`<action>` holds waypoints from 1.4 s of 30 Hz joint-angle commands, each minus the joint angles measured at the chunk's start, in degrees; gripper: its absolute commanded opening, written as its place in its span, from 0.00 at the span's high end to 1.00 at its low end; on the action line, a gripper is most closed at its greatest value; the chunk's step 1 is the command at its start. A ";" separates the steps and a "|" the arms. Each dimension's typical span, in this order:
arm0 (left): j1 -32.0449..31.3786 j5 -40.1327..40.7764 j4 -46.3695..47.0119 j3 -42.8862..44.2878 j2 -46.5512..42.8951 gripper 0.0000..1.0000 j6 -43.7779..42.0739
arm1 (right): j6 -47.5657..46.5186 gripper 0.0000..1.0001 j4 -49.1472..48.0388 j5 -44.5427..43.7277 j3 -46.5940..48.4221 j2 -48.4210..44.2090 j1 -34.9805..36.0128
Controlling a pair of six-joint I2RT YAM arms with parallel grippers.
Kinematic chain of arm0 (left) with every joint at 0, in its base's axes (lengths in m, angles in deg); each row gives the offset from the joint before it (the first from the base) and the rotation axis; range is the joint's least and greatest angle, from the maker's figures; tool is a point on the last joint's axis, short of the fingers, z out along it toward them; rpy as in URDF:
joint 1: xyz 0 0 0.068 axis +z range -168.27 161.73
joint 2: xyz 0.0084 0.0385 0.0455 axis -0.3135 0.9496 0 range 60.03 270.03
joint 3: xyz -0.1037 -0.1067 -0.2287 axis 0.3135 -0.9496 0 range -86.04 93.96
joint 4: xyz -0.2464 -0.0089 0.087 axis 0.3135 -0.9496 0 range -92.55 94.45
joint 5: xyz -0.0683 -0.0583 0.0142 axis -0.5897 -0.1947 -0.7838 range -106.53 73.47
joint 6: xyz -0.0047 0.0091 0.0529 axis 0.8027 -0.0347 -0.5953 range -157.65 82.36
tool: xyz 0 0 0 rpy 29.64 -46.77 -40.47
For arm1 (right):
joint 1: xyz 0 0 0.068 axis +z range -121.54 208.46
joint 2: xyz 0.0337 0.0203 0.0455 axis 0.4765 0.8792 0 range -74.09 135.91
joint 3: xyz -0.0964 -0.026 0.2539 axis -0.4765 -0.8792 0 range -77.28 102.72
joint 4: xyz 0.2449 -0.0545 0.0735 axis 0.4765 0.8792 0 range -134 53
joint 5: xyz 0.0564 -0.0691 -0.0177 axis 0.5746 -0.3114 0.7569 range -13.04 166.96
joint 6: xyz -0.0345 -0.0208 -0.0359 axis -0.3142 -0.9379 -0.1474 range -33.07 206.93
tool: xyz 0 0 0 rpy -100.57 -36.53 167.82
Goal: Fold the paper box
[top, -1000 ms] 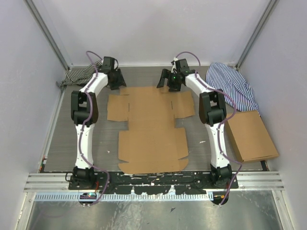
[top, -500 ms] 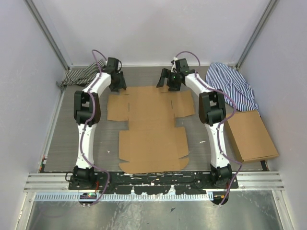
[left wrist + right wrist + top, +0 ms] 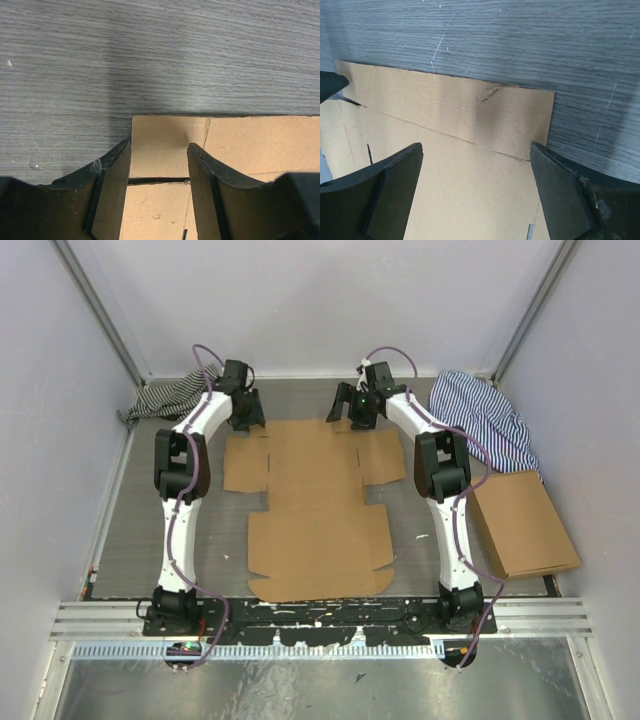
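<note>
Cardboard blank of the paper box (image 3: 318, 505), lying flat and unfolded on the grey wood-grain table (image 3: 140, 510) at the centre of the overhead view, flaps spread to both sides. Left gripper (image 3: 245, 410), upper left of centre, hangs over the blank's far left corner. Its wrist view shows the jaws partly apart, straddling the corner flap from above with nothing clamped between them; contact with the cardboard cannot be judged. Right gripper (image 3: 352, 408), upper right of centre, is poised over the blank's far edge, jaws spread wide and holding nothing. A small torn tab (image 3: 487, 93) shows on the edge strip between them. Second cardboard box (image 3: 525, 523), closed, lies at the right, apart from the blank. Blue striped cloth (image 3: 480, 420) lies at upper right, dark striped cloth (image 3: 160, 398) at upper left.
</note>
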 commanded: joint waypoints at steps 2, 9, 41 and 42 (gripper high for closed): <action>-0.19 -4.40 2.75 -1.65 -2.39 0.45 2.20 | -1.19 0.07 2.77 -1.92 0.25 3.48 0.25; -1.65 -5.56 3.76 -2.18 -4.56 0.45 4.00 | -1.19 0.07 3.07 -2.13 0.54 3.78 0.18; -6.56 -6.05 3.22 -1.30 -8.05 0.47 5.22 | -1.81 0.13 12.27 -18.41 2.74 5.06 3.65; -6.83 -6.55 4.17 -1.45 -7.94 0.47 5.76 | -1.83 0.13 12.23 -18.17 2.71 5.03 3.69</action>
